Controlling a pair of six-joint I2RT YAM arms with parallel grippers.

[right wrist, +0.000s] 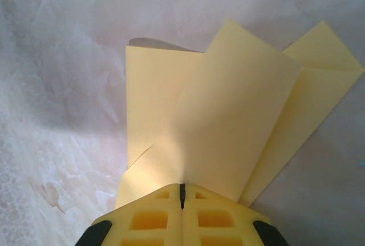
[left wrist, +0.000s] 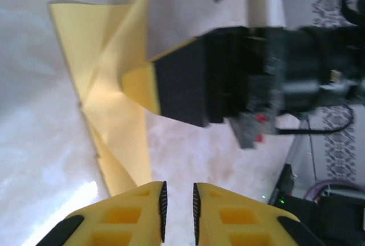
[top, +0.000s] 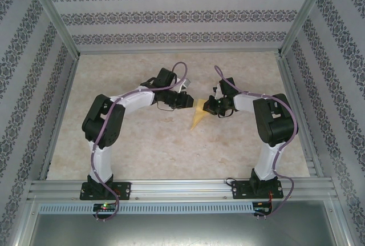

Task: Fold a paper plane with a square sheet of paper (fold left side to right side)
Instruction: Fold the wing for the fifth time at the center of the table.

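You are looking at a pale beige marbled tabletop [top: 171,149] under soft, even light, with a bright glare patch [left wrist: 74,200] on it. White wall panels with grey floral bands [top: 171,15] enclose the tabletop, framed by silver aluminium corner posts [top: 53,15]. A slotted aluminium rail [top: 182,186] runs along its near edge.

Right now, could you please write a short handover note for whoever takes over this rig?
Left gripper: slightly open, with nothing between its fingers, just short of the paper.
Right gripper: shut on the square sheet of paper, pinching it at one edge.
Paper: mid-table, between the two grippers.
Done: several folds are in. The sheet now has overlapping flaps and narrows to a point toward the arm bases.
Left: it is not yet a neat dart, so the remaining folds and creasing probably still need doing.
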